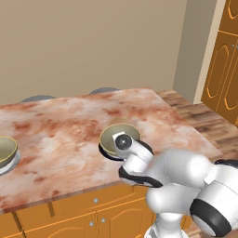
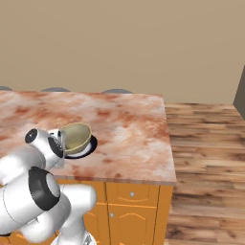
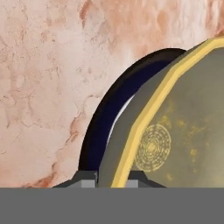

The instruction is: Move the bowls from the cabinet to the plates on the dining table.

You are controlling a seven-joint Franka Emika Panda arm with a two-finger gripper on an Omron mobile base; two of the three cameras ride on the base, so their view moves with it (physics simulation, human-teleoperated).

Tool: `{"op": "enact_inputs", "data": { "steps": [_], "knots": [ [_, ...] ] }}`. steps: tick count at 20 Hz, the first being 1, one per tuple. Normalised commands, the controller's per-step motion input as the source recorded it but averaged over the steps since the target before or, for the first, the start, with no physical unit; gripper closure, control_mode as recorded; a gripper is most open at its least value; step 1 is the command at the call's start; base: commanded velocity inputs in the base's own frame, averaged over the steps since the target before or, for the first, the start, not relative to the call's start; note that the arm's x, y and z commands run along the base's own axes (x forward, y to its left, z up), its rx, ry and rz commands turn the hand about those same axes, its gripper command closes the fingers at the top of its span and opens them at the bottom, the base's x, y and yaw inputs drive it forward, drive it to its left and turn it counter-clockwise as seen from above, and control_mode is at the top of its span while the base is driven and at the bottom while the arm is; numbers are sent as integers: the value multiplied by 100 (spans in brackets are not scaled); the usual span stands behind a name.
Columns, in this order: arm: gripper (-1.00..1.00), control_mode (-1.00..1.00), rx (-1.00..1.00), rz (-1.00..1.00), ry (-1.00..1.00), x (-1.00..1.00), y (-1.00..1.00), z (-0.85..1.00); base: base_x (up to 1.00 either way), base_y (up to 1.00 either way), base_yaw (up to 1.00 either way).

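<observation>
While the gripper (image 3: 112, 177) pinches its thin rim, the rigid, slippery-looking bowl (image 2: 76, 137) tilts over the dark plate (image 3: 103, 127), likely light.

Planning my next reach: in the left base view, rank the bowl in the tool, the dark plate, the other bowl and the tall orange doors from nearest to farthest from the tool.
1. Held bowl: its rim is pinched in the tool.
2. Dark plate: directly beneath that bowl.
3. Other bowl: at the table's left edge, on the pale plate.
4. Tall orange doors: far right, across the wooden floor.
</observation>
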Motion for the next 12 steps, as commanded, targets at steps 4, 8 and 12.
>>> {"op": "enact_inputs", "data": {
  "steps": [4, 8, 12],
  "knots": [
    [-100, -100, 0, 0, 0, 20, -8, -33, 0, 0, 0],
    [-100, -100, 0, 0, 0, -1, 0, -8, 0, 0, 0],
    [-100, -100, 0, 0, -8, -41, 0, 34, 0, 0, 0]
  ]
}}
